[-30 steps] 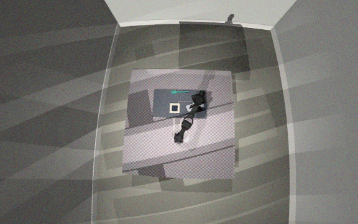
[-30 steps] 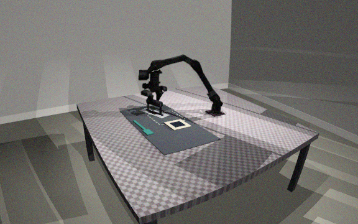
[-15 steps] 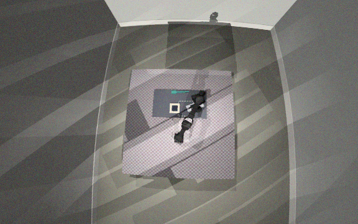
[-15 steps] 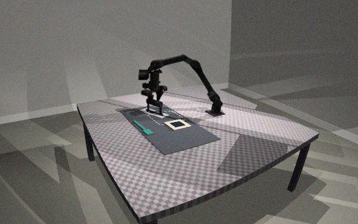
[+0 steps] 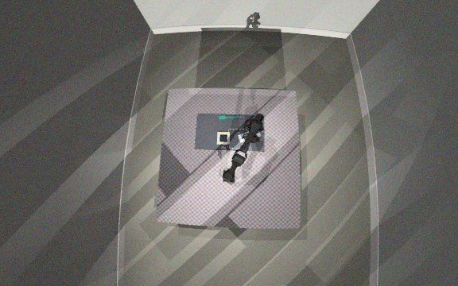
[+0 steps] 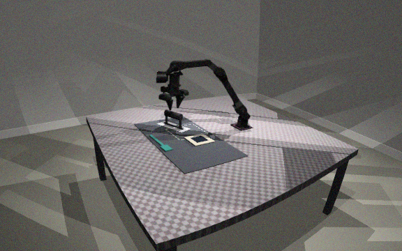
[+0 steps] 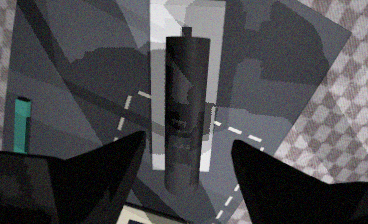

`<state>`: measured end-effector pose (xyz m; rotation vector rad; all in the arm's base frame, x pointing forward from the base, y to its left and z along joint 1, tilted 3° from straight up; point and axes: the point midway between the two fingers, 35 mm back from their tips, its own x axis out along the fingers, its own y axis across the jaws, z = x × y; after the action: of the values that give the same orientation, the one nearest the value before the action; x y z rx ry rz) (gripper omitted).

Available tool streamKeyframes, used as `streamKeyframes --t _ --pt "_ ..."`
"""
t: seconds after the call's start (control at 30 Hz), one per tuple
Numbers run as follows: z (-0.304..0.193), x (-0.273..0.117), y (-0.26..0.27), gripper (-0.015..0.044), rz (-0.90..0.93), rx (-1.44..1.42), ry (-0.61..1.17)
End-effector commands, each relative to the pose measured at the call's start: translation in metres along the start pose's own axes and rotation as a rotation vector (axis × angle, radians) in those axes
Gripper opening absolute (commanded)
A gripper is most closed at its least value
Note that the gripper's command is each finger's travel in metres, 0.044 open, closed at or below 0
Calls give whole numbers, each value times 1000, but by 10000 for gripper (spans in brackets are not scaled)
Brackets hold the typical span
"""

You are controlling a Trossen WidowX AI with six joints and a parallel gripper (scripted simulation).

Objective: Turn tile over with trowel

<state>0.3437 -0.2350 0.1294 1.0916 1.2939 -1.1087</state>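
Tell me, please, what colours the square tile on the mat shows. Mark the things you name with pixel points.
The tile [image 5: 219, 133] [image 6: 201, 140] [image 7: 131, 215]: cream border, dark centre; clearest in the exterior view.

Top: high overhead | exterior: raised, oblique | wrist: close, downward

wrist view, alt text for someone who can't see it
Open gripper above a black bar handle on a white plate, which overlaps a dashed outline on a dark mat; a teal strip lies left.
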Motion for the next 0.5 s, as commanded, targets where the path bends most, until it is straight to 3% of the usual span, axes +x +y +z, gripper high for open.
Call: streamKeyframes --t 0.0,0.47 --pt "1 4 1 270 1 -6 -4" --pt "2 26 3 270 1 -40 -4"
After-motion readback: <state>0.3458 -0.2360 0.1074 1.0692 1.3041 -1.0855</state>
